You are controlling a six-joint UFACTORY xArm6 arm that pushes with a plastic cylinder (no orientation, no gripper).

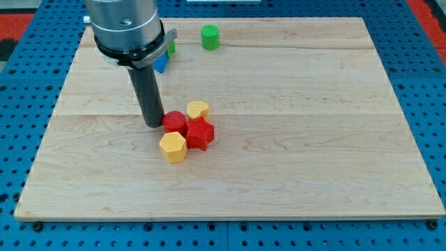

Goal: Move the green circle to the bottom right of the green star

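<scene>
Green circle well apart from my tip, toward view's top right.

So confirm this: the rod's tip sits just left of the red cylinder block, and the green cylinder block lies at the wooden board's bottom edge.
One error: the green cylinder block lies near the wooden board's top edge, not the bottom, as the camera view shows. My tip does sit just left of the red cylinder block.

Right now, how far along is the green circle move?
Done: nothing visible. The green circle sits alone at the view's top. In hand: my tip is mid-board, beside the red round block, away from the circle. Left: the whole push; a green block, possibly the star, is mostly hidden behind the arm.
</scene>
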